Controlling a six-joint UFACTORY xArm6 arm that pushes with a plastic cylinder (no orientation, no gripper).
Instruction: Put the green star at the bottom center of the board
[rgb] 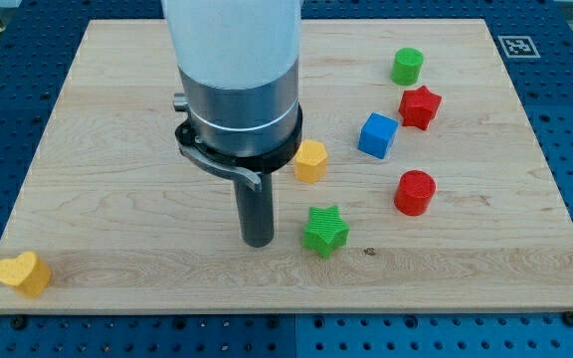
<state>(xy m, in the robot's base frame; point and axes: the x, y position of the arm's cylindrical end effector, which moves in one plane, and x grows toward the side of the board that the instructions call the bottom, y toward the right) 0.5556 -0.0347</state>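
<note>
The green star [325, 230] lies on the wooden board [117, 249], a little right of centre and near the view's bottom. My tip [258, 240] rests on the board just to the star's left, about a block's width away, with a small gap between them. The arm's white and grey body rises above the tip and hides part of the board's middle and top.
A yellow hexagon block [310, 160] sits above the star. A blue cube [377, 135], red star [419, 106], green cylinder [407, 66] and red cylinder [414, 192] lie to the right. A yellow heart [23, 273] is at the bottom left corner.
</note>
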